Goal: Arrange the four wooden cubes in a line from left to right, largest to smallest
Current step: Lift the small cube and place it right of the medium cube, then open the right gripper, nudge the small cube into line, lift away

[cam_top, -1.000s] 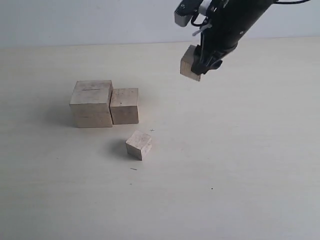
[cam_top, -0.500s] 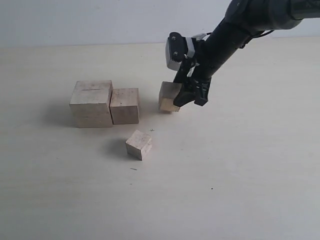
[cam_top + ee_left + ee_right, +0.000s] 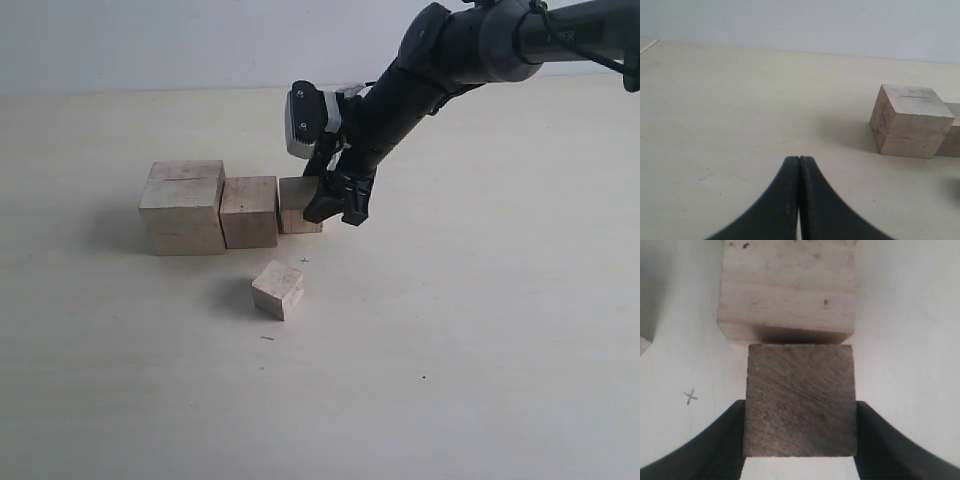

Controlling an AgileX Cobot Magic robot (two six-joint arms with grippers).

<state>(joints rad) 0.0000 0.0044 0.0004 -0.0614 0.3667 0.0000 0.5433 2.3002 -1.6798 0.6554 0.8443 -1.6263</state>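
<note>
Down from mid-air since a second ago, the black right gripper (image 3: 328, 200) has its jaws clamped on opposite sides of the pale third-largest wooden cube (image 3: 800, 405) (diagonal grain on top), which sits against the pale second-largest wooden cube (image 3: 249, 210). Its dark arm slopes in from upper right. The black left gripper (image 3: 799, 200) has its jaws together, empty.

Bright, soft, even light covers the pale tabletop (image 3: 480, 380). In the sharp exterior view, faint shadows spread left of the largest cube (image 3: 182, 205) and the loose small cube (image 3: 278, 288). The left hand (image 3: 799, 161) looks soft-edged up close; the gripped cube (image 3: 800, 400) shows a dim, shaded face.
</note>
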